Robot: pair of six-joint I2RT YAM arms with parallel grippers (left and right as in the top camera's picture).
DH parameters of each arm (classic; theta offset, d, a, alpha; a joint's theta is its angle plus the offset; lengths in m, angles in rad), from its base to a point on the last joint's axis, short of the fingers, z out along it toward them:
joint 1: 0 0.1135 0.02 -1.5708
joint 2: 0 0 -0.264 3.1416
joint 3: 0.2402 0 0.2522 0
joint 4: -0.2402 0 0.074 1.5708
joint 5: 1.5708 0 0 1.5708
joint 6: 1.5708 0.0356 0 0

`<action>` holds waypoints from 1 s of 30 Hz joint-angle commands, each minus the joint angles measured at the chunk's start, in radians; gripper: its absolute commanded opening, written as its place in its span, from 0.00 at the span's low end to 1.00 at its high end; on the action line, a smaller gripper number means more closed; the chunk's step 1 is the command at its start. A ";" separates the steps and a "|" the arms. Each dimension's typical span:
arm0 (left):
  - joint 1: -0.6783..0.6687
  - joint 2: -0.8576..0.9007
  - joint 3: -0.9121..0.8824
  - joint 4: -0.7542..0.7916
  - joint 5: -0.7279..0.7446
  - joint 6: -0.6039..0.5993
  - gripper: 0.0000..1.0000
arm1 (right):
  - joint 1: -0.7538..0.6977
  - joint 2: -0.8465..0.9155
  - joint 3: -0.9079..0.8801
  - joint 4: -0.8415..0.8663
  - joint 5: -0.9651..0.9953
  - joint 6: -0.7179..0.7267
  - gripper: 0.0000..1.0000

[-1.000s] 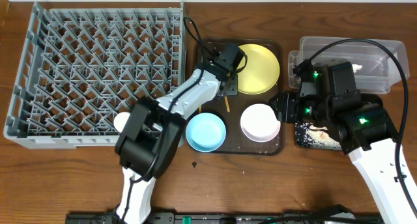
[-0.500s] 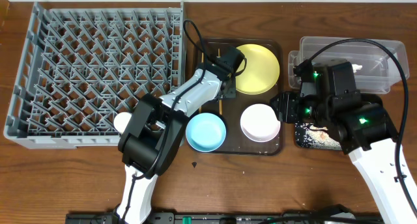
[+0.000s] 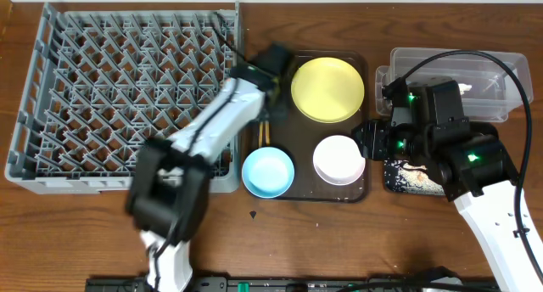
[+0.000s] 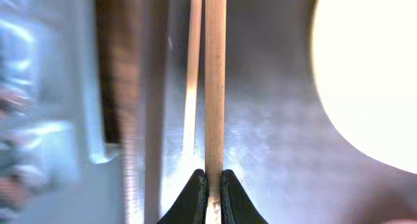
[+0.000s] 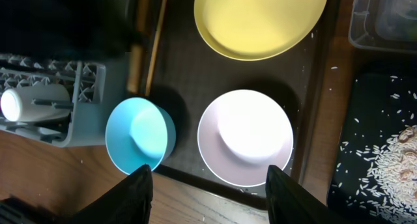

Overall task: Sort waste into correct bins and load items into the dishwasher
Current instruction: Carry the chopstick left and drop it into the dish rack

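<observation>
**Left gripper clamped on a chopstick at the tray's left edge**

The left gripper (image 4: 214, 196) has its fingertips pinched onto one chopstick (image 4: 215, 87), which runs straight away from them. A second chopstick (image 4: 193, 61) lies just beside it on the left. Both are over the left edge of the brown serving tray (image 4: 273, 126), between the dish rack (image 4: 52, 120) and the yellow plate (image 4: 371, 74). Only the left wrist view shows this grip; from overhead the arm hides the fingertips.

The right gripper (image 5: 212, 198) hangs half open and holds nothing, above the near edge of the serving tray, over the white bowl (image 5: 246, 136).

The right wrist view alone shows the white cup (image 5: 32, 103), lying on its side in the rack's near right corner, a spot covered by the left arm in the overhead view. The overhead view alone shows the whole rack.

Counted: two chopsticks, one plate, two bowls, white and blue (image 5: 140, 136), and one cup. There are two bins at the right: the black tray (image 3: 392, 178), near, holding beige food scraps (image 5: 394, 152), and the clear tub (image 3: 458, 63), far.
</observation>
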 commanded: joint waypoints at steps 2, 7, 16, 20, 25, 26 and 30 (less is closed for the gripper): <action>0.022 -0.219 0.030 -0.032 0.055 0.177 0.08 | -0.012 0.000 0.005 0.003 0.007 -0.005 0.54; 0.073 -0.262 0.010 -0.145 -0.192 0.242 0.08 | -0.012 0.000 0.005 0.005 0.006 -0.005 0.54; 0.193 -0.145 -0.045 -0.142 -0.077 0.240 0.08 | -0.012 0.000 0.005 0.007 0.006 -0.005 0.54; 0.196 -0.107 -0.045 -0.142 -0.053 0.240 0.08 | -0.012 0.000 0.005 0.006 0.006 0.007 0.54; 0.196 -0.108 -0.040 -0.146 -0.050 0.241 0.13 | -0.012 0.000 0.005 0.006 0.006 0.011 0.54; 0.196 -0.109 -0.025 -0.164 -0.045 0.240 0.15 | -0.012 0.000 0.005 0.006 0.006 0.011 0.54; 0.196 -0.142 0.018 -0.199 0.044 0.240 0.15 | -0.012 0.000 0.005 0.006 0.007 0.011 0.54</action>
